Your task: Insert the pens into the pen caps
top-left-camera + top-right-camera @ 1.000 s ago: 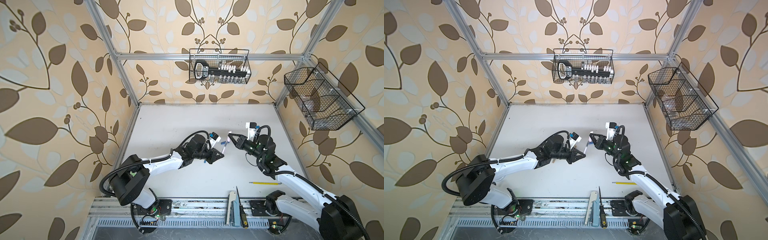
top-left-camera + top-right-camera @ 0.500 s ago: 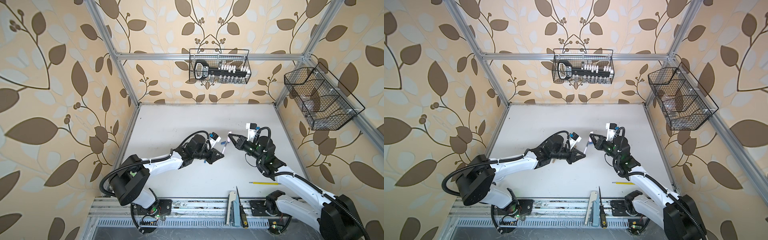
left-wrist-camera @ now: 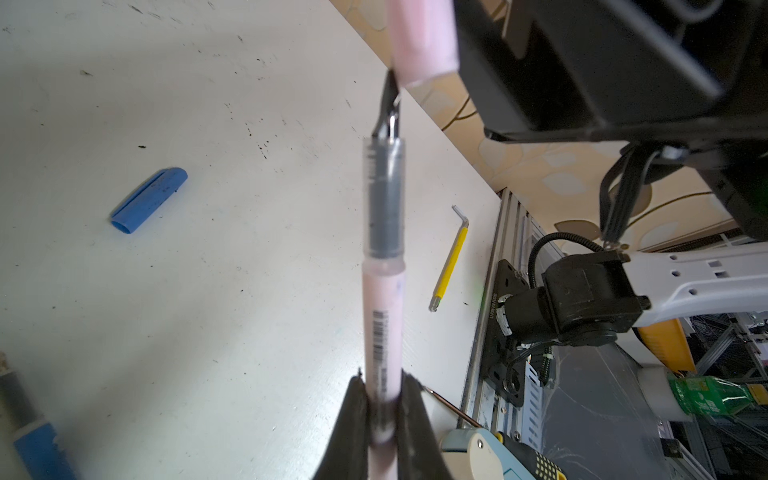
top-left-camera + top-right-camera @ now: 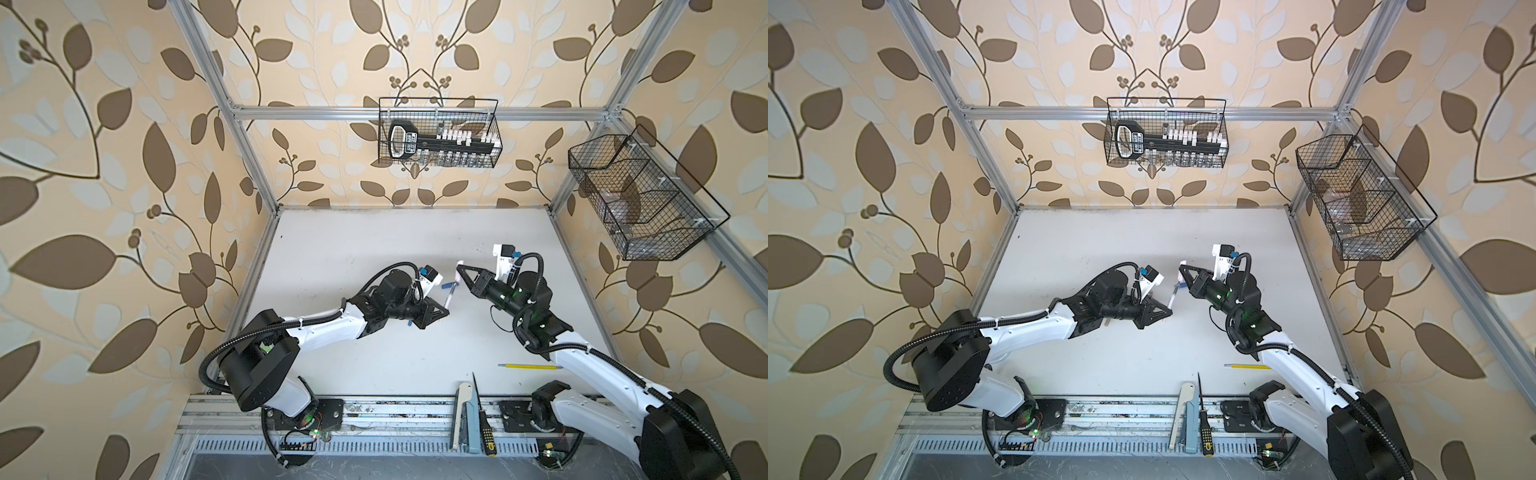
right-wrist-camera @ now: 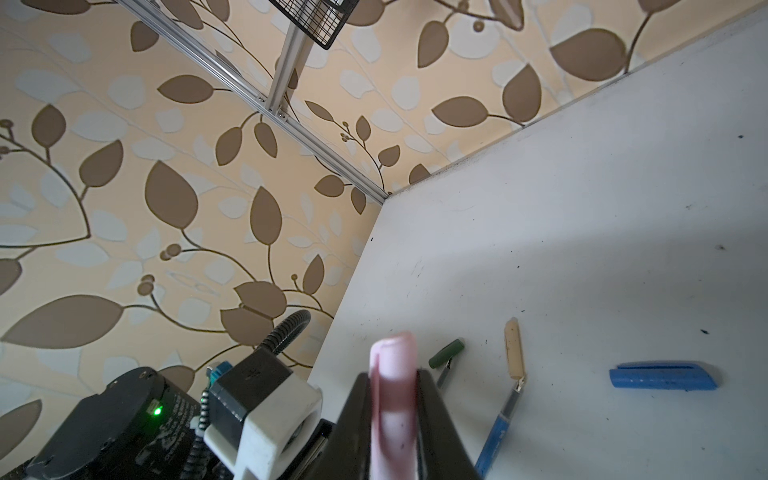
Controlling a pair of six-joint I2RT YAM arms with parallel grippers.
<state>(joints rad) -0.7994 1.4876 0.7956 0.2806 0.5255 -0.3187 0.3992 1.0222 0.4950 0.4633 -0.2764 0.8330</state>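
Pink pen (image 3: 382, 324), pale plastic: slim round barrel with printed barcode, clear sleeve over a grey grip, thin dark tip. The left gripper (image 3: 382, 386) has its fingers clamped on the rear end, above the scuffed white table (image 3: 208, 311). Pink cap (image 5: 392, 353): short tube, blurred, pinched between the fingers of the right gripper (image 5: 394, 386). The pen tip sits at its open mouth; entry is unclear. Lying flat on the table: blue cap (image 5: 664, 375), green cap (image 5: 446, 353), tan cap (image 5: 514, 349), and blue pen (image 5: 498, 432), partly cut off.

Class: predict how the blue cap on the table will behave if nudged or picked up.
The blue cap is small hollow plastic, so probably light and stiff. Lying on its side on the table, it may roll, though its clip ridge should stop it soon.
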